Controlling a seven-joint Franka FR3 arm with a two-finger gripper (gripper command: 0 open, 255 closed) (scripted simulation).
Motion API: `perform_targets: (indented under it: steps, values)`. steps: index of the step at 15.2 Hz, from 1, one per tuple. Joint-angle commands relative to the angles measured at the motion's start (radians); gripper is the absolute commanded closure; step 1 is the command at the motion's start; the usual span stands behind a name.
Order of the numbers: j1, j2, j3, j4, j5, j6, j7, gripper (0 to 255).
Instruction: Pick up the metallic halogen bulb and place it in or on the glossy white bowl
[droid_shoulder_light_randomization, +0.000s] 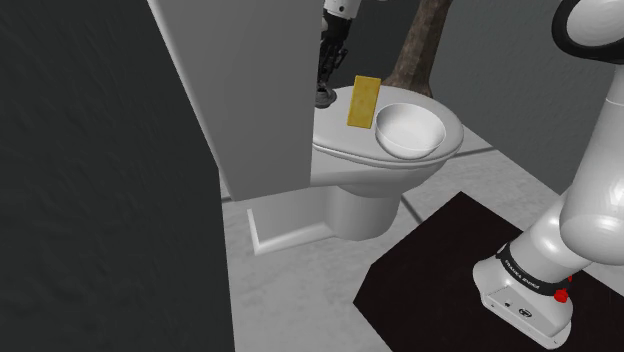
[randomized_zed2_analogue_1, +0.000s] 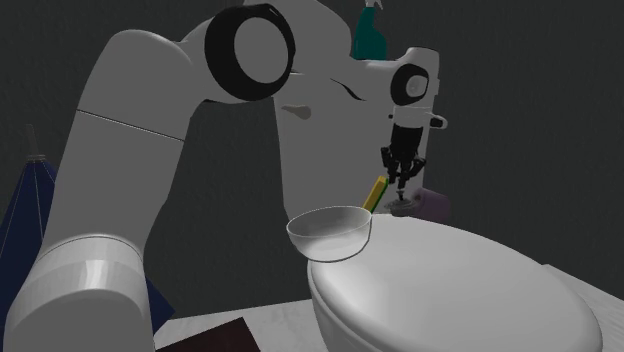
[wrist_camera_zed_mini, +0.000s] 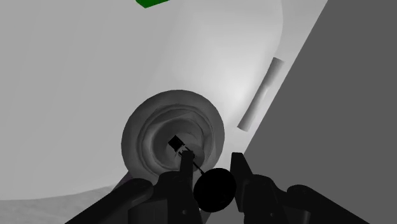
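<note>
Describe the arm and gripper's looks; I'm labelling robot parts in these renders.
The arm is glossy white, with rounded links and dark ring joints. Near its base a black band carries pale lettering, beside a red knob. The gripper is all black, with two slim fingers.
</note>
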Motion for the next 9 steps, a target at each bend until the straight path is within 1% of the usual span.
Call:
perform_targets:
  steps: [1,9]
  values:
    - [0.000,0.000,0.000,0.023,-0.001,-0.022,0.005,255]
    - [0.000,0.014,0.000,0.151,-0.006,-0.135,0.024,255]
